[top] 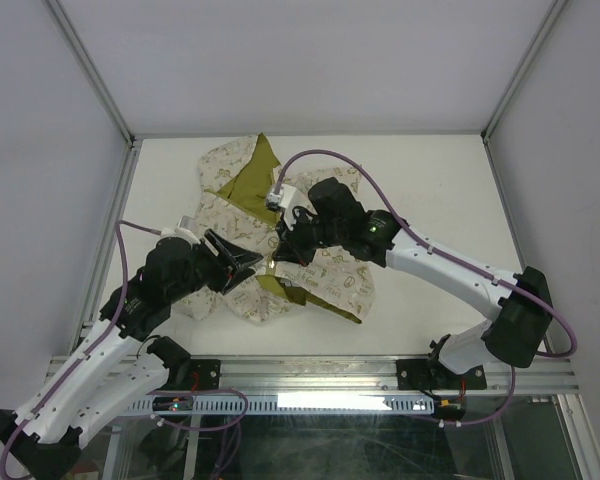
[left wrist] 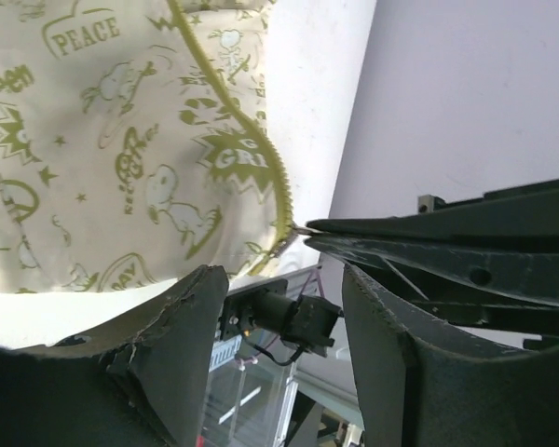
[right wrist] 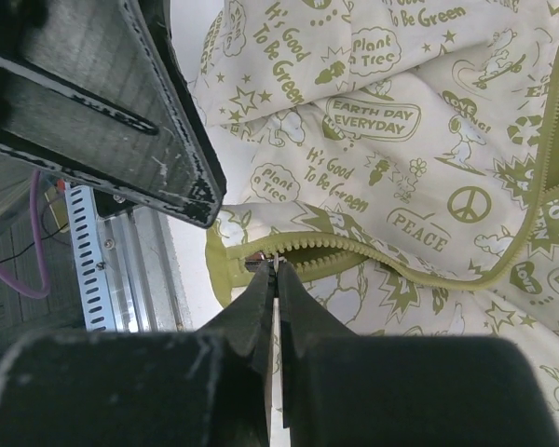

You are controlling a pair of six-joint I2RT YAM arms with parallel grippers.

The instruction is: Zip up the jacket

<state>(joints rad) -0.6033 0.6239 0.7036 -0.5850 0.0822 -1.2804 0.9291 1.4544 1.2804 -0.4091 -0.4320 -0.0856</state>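
Pinching the bottom end of the olive-green zipper (right wrist: 354,245) on the cream-white, olive-printed fabric jacket (right wrist: 401,140), which lies crumpled left of centre on the white bench (top: 430,200), the right tool (right wrist: 277,277) is clamped tight, while the left tool (left wrist: 281,277) gapes wide just beside it, holding nothing.

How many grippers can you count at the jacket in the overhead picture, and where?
2. The left gripper, open, is at the jacket's lower left; the right gripper is at its middle, shut on the zipper's bottom end. No others seem hidden.
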